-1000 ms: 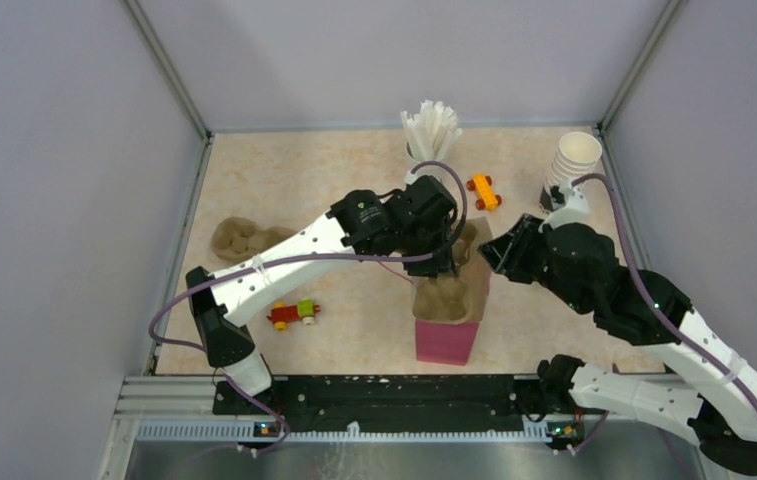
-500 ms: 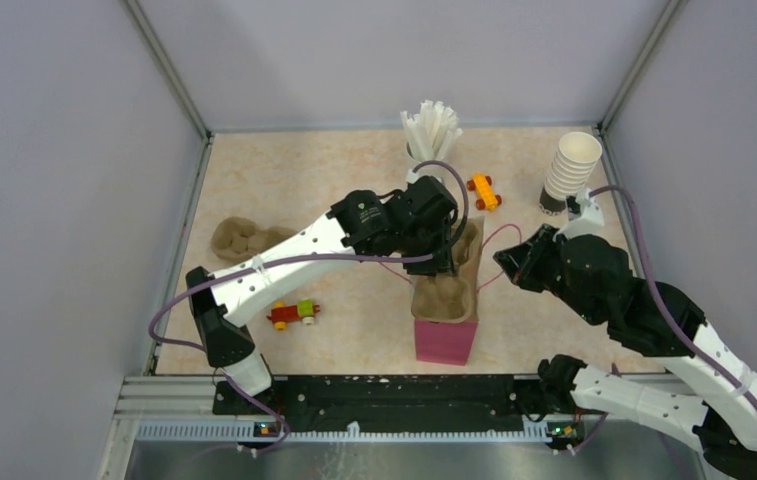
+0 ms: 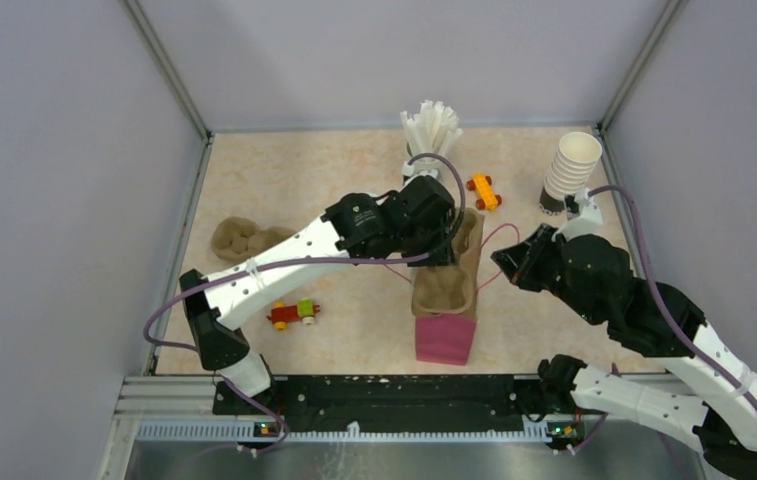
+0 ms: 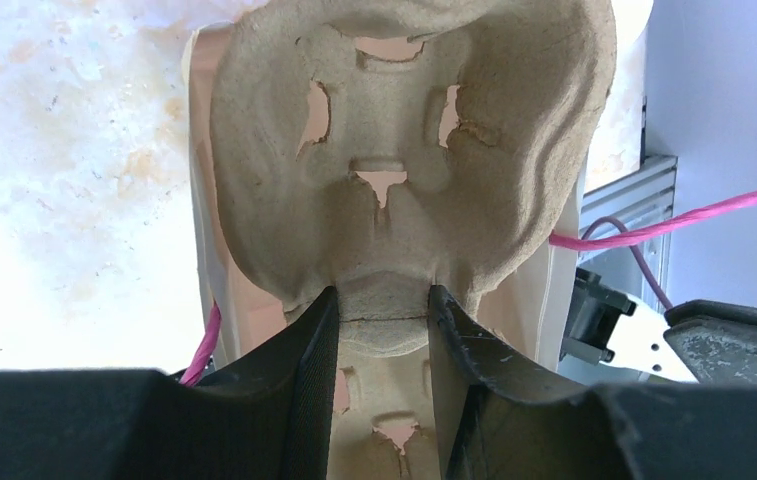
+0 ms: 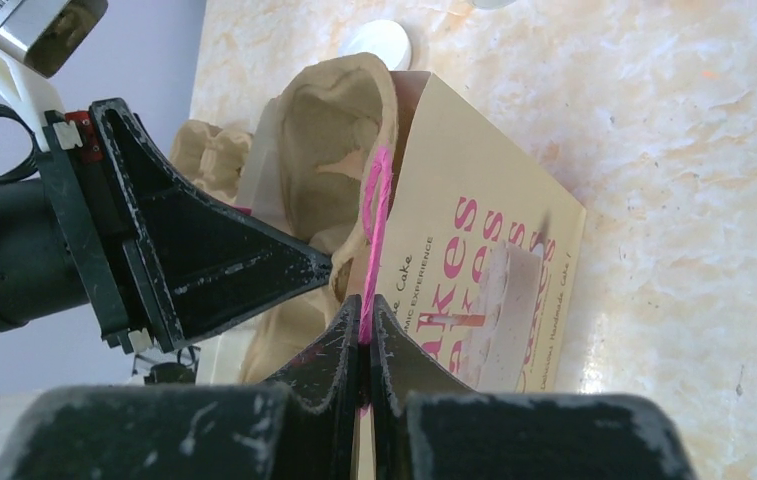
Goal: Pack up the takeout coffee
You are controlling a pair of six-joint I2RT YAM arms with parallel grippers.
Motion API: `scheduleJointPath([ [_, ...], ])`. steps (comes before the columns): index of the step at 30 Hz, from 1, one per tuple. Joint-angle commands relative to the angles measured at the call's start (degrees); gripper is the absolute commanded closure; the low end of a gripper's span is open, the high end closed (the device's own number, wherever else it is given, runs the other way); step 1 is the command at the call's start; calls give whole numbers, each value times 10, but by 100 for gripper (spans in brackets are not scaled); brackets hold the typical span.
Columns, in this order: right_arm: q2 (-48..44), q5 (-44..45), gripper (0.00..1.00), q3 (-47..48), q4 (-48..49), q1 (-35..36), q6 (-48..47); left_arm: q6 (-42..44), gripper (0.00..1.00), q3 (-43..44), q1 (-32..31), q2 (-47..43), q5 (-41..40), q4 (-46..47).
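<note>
A white tapered paper cup [image 3: 571, 165] stands at the back right, looking like the top of a nested stack. A flat round white lid [image 5: 377, 43] lies beyond the bag in the right wrist view. My left gripper [image 3: 444, 255] is shut on the middle ridge of a brown moulded cup tray [image 4: 404, 150], also seen from above [image 3: 444, 285], which sits tilted in the mouth of the paper bag [image 3: 444, 340]. It shows in the left wrist view [image 4: 382, 310]. My right gripper [image 5: 365, 335], also seen from above [image 3: 507, 262], is shut on the bag's pink cord handle [image 5: 374, 230].
A holder of white sticks [image 3: 430, 130] stands at the back centre, an orange toy car [image 3: 484, 191] beside it. A stack of brown trays [image 3: 239, 238] lies at the left, a small toy [image 3: 292, 313] in front of it. Grey walls enclose the table.
My right gripper has shut on the pink handle, beside the bag. The left gripper has shifted slightly with the tray, which stands a little higher in the bag.
</note>
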Motion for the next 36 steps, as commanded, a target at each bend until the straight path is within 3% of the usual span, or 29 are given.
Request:
scheduleJointPath([
  [1, -18, -14, 100, -15, 17, 6, -11, -3, 89, 5, -2, -21, -54, 7],
  [13, -25, -24, 100, -15, 13, 6, -14, -32, 88, -30, -2, -37, -27, 21],
  [31, -24, -31, 100, -7, 17, 6, -20, -39, 88, -20, -1, -67, -67, 36],
  [36, -28, -35, 100, -11, 15, 6, -20, -50, 87, -14, -2, -65, -42, 48],
])
